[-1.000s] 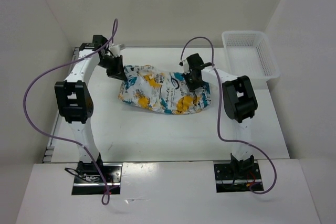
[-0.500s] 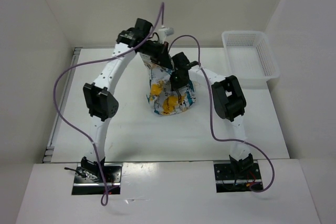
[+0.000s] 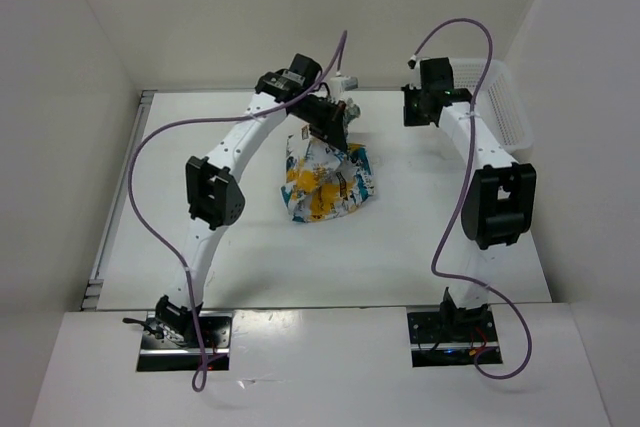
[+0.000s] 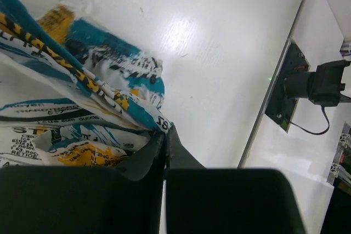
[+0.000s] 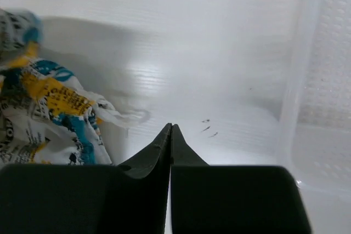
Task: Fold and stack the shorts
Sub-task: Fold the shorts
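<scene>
The printed shorts [image 3: 325, 182] lie bunched in the middle of the table, white with teal and yellow-orange patches. My left gripper [image 3: 335, 132] is shut on their far edge and holds it lifted; in the left wrist view the cloth [image 4: 82, 97] is pinched at my gripper [image 4: 166, 130]. My right gripper [image 3: 420, 115] is shut and empty, up at the back right, away from the shorts. In the right wrist view the shorts [image 5: 49, 113] lie at the left, apart from my gripper [image 5: 170, 129].
A white mesh basket [image 3: 505, 122] stands at the back right corner, close to my right arm; its wall shows in the right wrist view [image 5: 323, 80]. White walls enclose the table on the left, back and right.
My left gripper carried the shorts' left end over to the right, bunching them into a narrower heap. My right gripper let go and swung up to the back right near the basket.
</scene>
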Controlling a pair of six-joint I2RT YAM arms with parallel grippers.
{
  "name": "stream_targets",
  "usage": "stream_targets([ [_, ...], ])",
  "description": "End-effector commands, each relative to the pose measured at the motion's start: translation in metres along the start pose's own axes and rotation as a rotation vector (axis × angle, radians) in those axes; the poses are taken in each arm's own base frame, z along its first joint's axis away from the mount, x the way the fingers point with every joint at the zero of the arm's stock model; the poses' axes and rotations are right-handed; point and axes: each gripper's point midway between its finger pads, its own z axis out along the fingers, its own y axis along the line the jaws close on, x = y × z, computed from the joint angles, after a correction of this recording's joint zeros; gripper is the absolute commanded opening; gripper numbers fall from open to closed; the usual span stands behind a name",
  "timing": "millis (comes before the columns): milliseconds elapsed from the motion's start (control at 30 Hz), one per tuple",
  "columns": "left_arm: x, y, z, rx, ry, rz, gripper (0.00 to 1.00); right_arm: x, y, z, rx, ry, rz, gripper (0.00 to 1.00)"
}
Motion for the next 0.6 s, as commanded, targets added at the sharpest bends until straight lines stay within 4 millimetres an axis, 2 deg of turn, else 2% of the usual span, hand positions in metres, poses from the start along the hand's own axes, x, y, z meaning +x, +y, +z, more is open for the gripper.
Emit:
stream_targets([
  [0, 0.011, -0.025, 0.046, 0.073, 0.054, 0.071, 0.01, 0.021, 0.008, -0.001, -0.003, 0.048, -0.079, 0.02],
  [33, 0.020, -0.023, 0.060, 0.081, 0.081, 0.060, 0.07, 0.017, 0.000, -0.005, 0.008, 0.036, -0.077, 0.03],
  [100, 0.035, -0.026, 0.084, 0.109, 0.126, 0.055, 0.29, 0.021, -0.012, -0.004, 0.030, 0.045, -0.077, 0.07],
  [133, 0.040, -0.026, 0.091, 0.115, 0.141, 0.051, 0.46, 0.015, -0.019, -0.007, 0.039, 0.027, -0.088, 0.09],
  [200, 0.044, -0.033, 0.101, 0.135, 0.152, 0.062, 0.67, 0.016, -0.027, -0.010, 0.059, 0.026, -0.100, 0.10],
  [267, 0.044, -0.040, 0.100, 0.176, 0.150, 0.059, 0.88, 0.010, -0.031, -0.015, 0.082, 0.006, -0.123, 0.11],
  [300, 0.038, -0.050, 0.093, 0.198, 0.136, 0.071, 0.93, 0.003, -0.036, -0.020, 0.090, -0.016, -0.127, 0.11],
  [367, 0.013, -0.079, 0.065, 0.225, 0.067, 0.139, 1.00, 0.001, -0.038, -0.024, 0.103, -0.025, -0.137, 0.14],
  [433, -0.011, -0.115, 0.026, 0.228, -0.009, 0.217, 1.00, -0.006, -0.036, -0.029, 0.092, -0.044, -0.156, 0.15],
  [467, -0.012, -0.125, 0.014, 0.228, -0.014, 0.223, 1.00, -0.011, -0.034, -0.031, 0.084, -0.057, -0.156, 0.15],
  [500, -0.019, -0.145, -0.010, 0.229, -0.048, 0.258, 1.00, -0.015, -0.032, -0.032, 0.072, -0.067, -0.157, 0.17],
  [533, -0.023, -0.134, -0.025, 0.168, -0.068, 0.244, 1.00, -0.020, -0.024, -0.035, 0.026, -0.079, -0.170, 0.20],
  [567, -0.018, -0.130, -0.039, 0.134, -0.069, 0.224, 1.00, -0.021, -0.019, -0.037, -0.002, -0.076, -0.182, 0.23],
])
